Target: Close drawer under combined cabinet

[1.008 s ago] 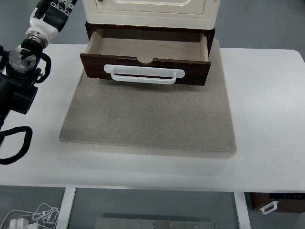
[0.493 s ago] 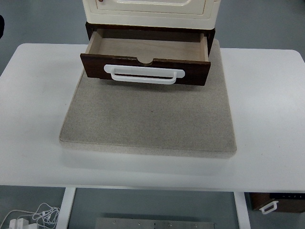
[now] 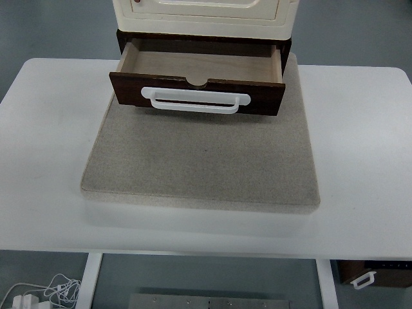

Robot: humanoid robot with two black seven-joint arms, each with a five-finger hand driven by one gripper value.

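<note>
A dark brown drawer (image 3: pixel 197 93) stands pulled out from under a cream cabinet (image 3: pixel 205 16) at the top of the view. Its inside is bare pale wood with nothing in it. A white bar handle (image 3: pixel 195 100) runs across its front panel. Cabinet and drawer rest on a grey speckled slab (image 3: pixel 203 161) on the white table (image 3: pixel 360 148). Neither hand shows in the view.
Below the table's front edge lie white cables (image 3: pixel 38 293) at the bottom left. A small brown box with a white handle (image 3: pixel 373 273) sits on the floor at the bottom right. A table leg (image 3: pixel 87 280) shows at the lower left.
The left arm, seen a second ago at the left edge by the table's far corner, has drawn back out of the view. The drawer has stayed where it was.
</note>
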